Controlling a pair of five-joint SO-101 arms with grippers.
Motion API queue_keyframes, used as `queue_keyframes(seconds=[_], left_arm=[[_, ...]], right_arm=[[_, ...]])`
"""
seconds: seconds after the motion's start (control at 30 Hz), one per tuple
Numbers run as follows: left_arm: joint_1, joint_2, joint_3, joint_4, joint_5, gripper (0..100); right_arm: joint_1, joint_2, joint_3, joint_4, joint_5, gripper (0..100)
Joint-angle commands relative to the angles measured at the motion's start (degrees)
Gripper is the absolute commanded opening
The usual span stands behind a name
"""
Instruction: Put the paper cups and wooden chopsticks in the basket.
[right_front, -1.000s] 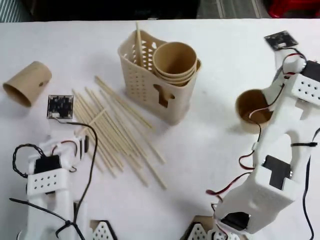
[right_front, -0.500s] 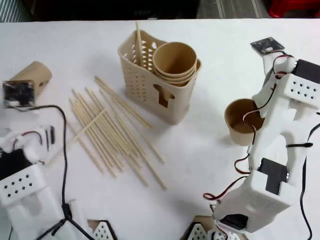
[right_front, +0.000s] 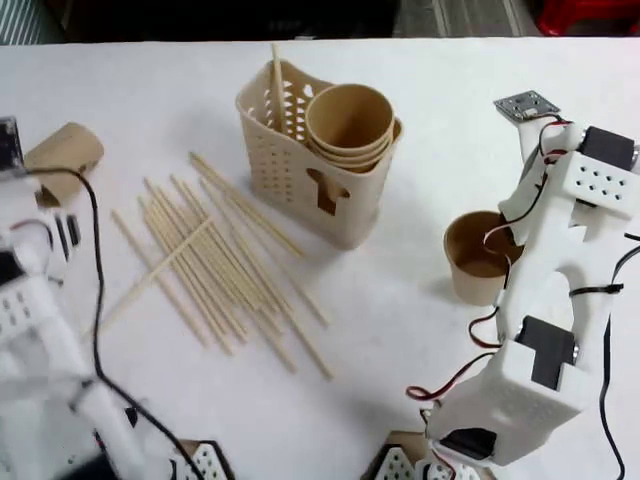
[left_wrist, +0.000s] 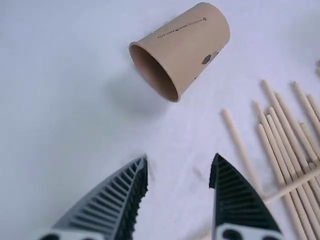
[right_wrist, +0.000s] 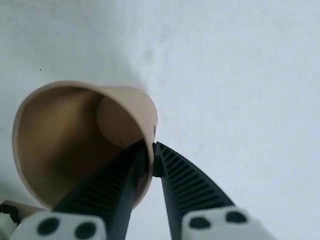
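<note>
Right gripper (right_wrist: 150, 147) has carried 1 paper cup (right_front: 472, 262) nearer the basket (right_front: 285, 165).

Left hand (left_wrist: 179, 172) spread, right hand (right_wrist: 151, 147) clamped

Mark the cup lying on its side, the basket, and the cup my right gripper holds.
Tipped cup (left_wrist: 190, 45), left wrist view, outer side wall.
Basket (right_front: 280, 170), high view, perforated front wall.
Held cup (right_wrist: 55, 132), right wrist view, inner wall.
</note>
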Motion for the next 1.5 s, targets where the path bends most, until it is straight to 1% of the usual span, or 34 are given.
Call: queue_keyframes(seconds=[0.0, 0.13, 0.23, 0.33, 0.5, 0.7, 0.73, 0.9, 1.07, 1.2, 1.27, 1.37, 1.47], left_arm=[[-0.57, 19.91, -15.38, -1.14, 5.27, 21], [-0.31, 34.42, -26.11, -1.14, 12.04, 21], [-0.57, 41.89, -32.97, -1.14, 15.82, 21], [-0.31, 47.43, -38.07, -1.23, 17.14, 21], [1.45, 54.64, -45.27, -1.58, 21.36, 21], [5.93, 60.88, -52.31, -1.32, 21.1, 20], [6.55, 61.32, -53.01, -1.14, 21.1, 18], [9.1, 61.23, -55.56, -0.88, 21.1, 3], [11.12, 61.23, -60.13, 5.8, 20.75, 2], [12.0, 61.23, -66.29, 12.66, 17.32, 2], [12.26, 61.23, -70.77, 17.49, 15.74, 2], [12.62, 61.23, -79.47, 25.85, 10.99, 2], [14.46, 61.23, -89.76, 34.2, 5.19, 2]], right_arm=[[-0.13, -3.03, -0.35, -0.48, -0.18, 1.9], [-0.31, -2.95, -0.35, -0.48, -0.18, 1.9], [-0.31, -2.51, -0.35, -0.48, -0.18, 1.9], [-0.31, -2.51, -0.35, -0.48, -0.09, 1.9], [-0.31, -2.51, -0.35, -0.48, -0.09, 1.9], [-0.31, -2.51, -0.26, -0.4, -0.09, 1.9], [-0.31, -2.51, -0.26, -0.4, -0.09, 1.9], [-0.04, -2.51, -0.26, -0.4, -0.09, 1.9], [-0.04, -2.51, -0.26, -0.13, -0.09, 1.9], [-0.13, -2.51, -0.26, -0.22, -0.09, 1.9], [0.04, -2.51, -0.26, -0.4, -0.09, 1.9], [0.13, -2.42, -0.26, -0.4, -0.09, 1.9], [0.13, -2.51, 0.62, -0.48, -0.09, 1.9]])
